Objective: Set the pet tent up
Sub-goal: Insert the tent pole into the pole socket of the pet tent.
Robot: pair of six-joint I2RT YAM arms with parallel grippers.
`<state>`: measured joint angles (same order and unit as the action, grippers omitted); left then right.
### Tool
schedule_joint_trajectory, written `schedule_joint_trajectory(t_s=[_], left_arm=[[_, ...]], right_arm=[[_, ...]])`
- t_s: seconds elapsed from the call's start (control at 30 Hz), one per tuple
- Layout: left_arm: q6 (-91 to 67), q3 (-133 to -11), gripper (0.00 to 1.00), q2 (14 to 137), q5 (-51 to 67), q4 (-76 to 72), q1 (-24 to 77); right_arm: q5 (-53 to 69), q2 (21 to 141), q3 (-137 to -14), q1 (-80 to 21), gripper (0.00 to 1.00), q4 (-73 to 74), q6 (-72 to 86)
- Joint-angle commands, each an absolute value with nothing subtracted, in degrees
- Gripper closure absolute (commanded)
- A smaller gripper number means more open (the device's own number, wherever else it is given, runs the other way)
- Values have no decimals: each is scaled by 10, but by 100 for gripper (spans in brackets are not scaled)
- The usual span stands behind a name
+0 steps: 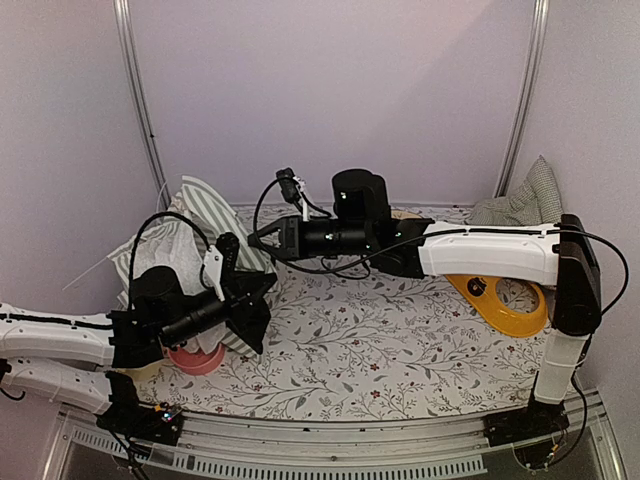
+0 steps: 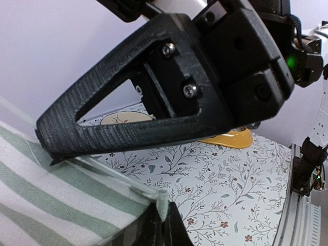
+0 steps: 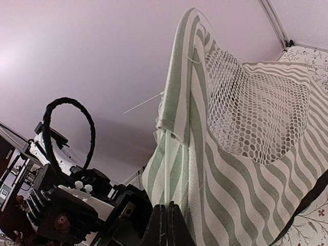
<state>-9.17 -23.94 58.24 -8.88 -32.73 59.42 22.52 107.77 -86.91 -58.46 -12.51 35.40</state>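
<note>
The counter [image 1: 400,340], covered in a floral-print cloth, carries the pet tent [image 1: 200,210] at its rear left corner, where the green-and-white striped fabric rises against the back wall, partly raised, with its mesh window [image 3: 256,113] facing the right wrist camera. Both arms reach toward it. The right arm stretches across the counter from the right, and the right end effector [image 3: 165,220] is pinched closed on the tent's right edge, where a thin white pole [image 3: 167,169] runs down into its fingers. The left end effector [image 2: 164,220] is also closed tight, holding a hemmed corner of the striped fabric just below the right one. A checked cushion [image 1: 525,200] leans in the rear right corner, well apart. A yellow plastic piece [image 1: 500,305] lies under the right arm, and a pink bowl [image 1: 197,358] sits beneath the left arm.
</note>
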Motion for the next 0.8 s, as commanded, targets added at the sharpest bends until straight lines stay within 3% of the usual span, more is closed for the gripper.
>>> schedule_joint_trajectory(t_s=[0.0, 0.77], left_arm=[[-98, -248, 100, 576, -23, -360, 592], [-128, -208, 100, 574, -23, -380, 591]], right_arm=[[192, 1091, -870, -581, 100, -155, 357], [187, 1093, -877, -575, 100, -158, 357]])
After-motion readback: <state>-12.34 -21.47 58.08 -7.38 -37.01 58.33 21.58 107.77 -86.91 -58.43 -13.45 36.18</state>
